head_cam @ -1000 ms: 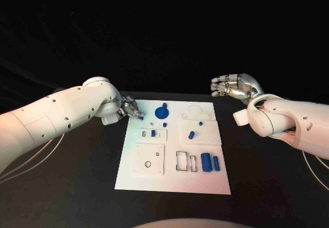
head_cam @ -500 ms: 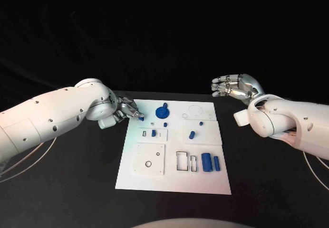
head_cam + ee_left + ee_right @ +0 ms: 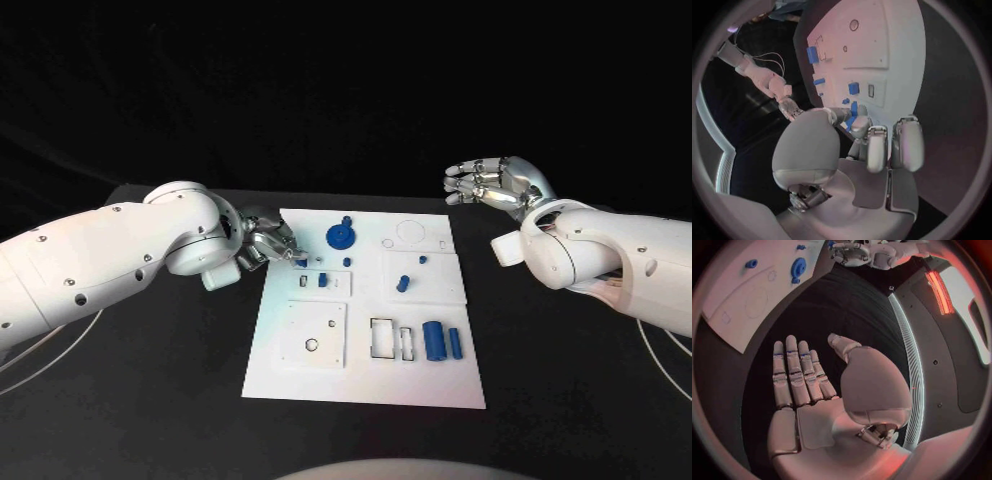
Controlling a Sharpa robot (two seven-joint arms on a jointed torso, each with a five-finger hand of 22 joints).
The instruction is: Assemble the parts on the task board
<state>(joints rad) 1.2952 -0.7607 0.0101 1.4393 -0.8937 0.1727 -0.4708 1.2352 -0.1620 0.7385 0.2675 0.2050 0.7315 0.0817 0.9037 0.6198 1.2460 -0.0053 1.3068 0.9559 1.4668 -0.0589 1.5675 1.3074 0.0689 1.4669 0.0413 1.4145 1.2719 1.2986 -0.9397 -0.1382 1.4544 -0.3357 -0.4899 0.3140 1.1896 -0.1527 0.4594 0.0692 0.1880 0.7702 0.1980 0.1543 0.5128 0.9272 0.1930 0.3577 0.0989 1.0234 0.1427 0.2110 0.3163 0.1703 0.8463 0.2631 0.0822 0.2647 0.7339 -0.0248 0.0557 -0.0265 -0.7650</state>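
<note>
The left hand has edged onto the task board, pinching a small blue part; right hand unmoved, open, empty.

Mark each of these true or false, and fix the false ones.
1. The left hand holds a small blue part at the board's far-left corner. True.
2. The right hand rests on the task board. False: it is raised off the board's far-right corner, touching nothing.
3. The right hand's fingers are spread flat and hold nothing. True.
4. The blue gear lies at the board's near edge. False: it sits near the far edge.
5. Two blue cylinders lie side by side on the board's near-right part. True.
</note>
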